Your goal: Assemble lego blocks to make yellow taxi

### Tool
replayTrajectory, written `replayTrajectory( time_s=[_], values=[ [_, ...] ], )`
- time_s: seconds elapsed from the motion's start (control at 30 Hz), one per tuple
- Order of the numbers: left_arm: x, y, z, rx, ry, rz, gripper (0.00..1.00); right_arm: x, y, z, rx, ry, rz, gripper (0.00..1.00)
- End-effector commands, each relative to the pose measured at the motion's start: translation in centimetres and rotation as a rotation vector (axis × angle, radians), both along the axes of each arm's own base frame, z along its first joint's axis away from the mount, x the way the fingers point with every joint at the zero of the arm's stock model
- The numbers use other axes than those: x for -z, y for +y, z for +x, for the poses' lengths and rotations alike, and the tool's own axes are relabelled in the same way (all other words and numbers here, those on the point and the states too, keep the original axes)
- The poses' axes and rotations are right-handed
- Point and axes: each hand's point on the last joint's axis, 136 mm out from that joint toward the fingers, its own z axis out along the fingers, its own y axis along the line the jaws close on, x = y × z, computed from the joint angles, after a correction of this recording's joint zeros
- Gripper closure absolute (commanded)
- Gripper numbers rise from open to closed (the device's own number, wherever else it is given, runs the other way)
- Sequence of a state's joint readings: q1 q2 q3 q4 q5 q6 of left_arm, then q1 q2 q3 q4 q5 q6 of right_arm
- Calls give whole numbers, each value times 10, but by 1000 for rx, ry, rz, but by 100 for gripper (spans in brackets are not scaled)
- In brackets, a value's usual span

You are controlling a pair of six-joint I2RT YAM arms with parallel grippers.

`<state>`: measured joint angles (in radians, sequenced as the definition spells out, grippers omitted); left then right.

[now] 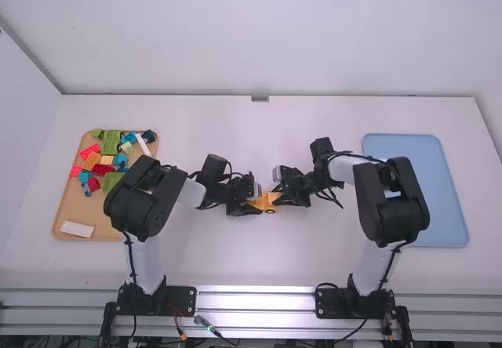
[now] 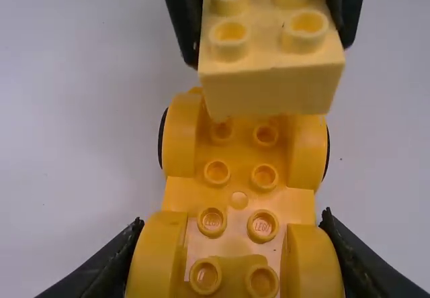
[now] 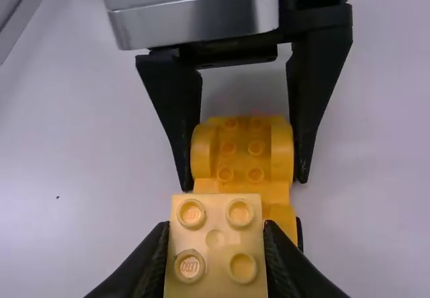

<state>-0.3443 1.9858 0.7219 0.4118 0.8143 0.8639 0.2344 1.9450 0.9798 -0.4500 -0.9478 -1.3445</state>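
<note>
The left gripper (image 1: 255, 207) is closed on the yellow car base (image 2: 240, 201), one finger against each side of its end with the rounded fenders. The right gripper (image 1: 284, 199) grips a pale yellow block (image 3: 216, 239) with four studs, a finger on either side, studs up, over the car base's opposite end; I cannot tell whether they touch. Left of the car base, well apart, a wooden tray (image 1: 61, 221) holds mixed loose blocks (image 1: 110, 146); well to its right lies a blue tray (image 1: 443, 183).
</note>
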Motion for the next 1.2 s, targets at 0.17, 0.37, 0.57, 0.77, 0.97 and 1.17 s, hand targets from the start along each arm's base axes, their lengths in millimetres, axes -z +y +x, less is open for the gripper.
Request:
replayTrajectory(
  time_s=[0.17, 0.37, 0.57, 0.77, 0.97, 1.17],
  values=[
    [12, 5, 0, -16, 2, 50, 62, -7, 14, 4, 2, -27, -45, 73],
    [12, 5, -1, -14, 3, 48, 62, -1, 16, 10, 61, -46, -56, 74],
    [12, 5, 0, -16, 1, 49, 62, -5, 12, 5, 46, -52, -7, 73],
    [12, 5, 0, -14, 2, 47, 61, -6, 10, 6, 70, -50, -12, 72],
    [12, 5, 0, -16, 1, 49, 61, -9, 13, 7, 107, -95, -57, 73],
    [10, 5, 2, -16, -12, 45, 60, -7, 17, 1, 119, -163, -62, 75]
  ],
)
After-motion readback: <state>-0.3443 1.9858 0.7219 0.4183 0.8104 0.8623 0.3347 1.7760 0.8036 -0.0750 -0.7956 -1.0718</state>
